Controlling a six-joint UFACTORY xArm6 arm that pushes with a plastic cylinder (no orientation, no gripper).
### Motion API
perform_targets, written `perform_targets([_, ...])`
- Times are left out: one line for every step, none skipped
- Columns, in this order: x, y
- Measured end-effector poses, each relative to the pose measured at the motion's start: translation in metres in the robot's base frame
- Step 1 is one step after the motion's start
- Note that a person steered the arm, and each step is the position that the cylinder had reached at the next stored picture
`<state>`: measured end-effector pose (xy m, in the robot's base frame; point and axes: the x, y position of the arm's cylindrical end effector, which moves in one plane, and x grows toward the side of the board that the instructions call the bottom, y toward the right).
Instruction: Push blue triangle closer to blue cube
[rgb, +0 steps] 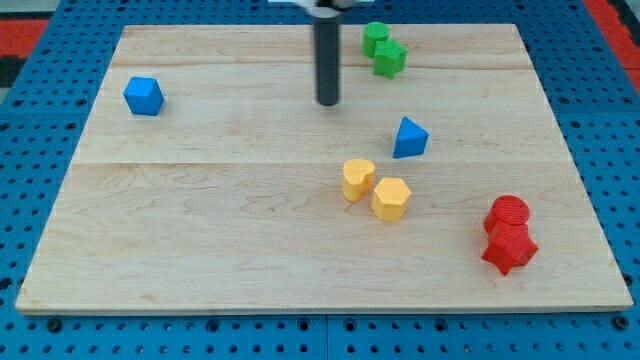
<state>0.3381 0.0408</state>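
Note:
The blue triangle (409, 138) lies right of the board's middle. The blue cube (143, 96) sits near the upper left of the board, far from the triangle. My tip (328, 102) rests on the board at the upper middle, up and to the left of the blue triangle and well right of the blue cube. It touches no block.
Two green blocks (383, 49) sit at the view's top, just right of the rod. A yellow heart (358, 179) and a yellow hexagonal block (391, 198) lie below the triangle. Two red blocks (509, 234) sit at the lower right. The wooden board (200, 240) lies on a blue pegboard.

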Motion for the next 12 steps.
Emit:
perform_targets([0.016,0.080])
perform_targets([0.060,0.137])
perform_targets([0.085,0.140])
perform_targets([0.083,0.125])
perform_targets([0.083,0.109])
perform_targets([0.083,0.086])
perform_targets([0.080,0.064])
perform_targets([0.080,0.043])
perform_targets([0.068,0.033])
perform_targets([0.061,0.019])
perform_targets([0.061,-0.008])
perform_targets([0.060,-0.045])
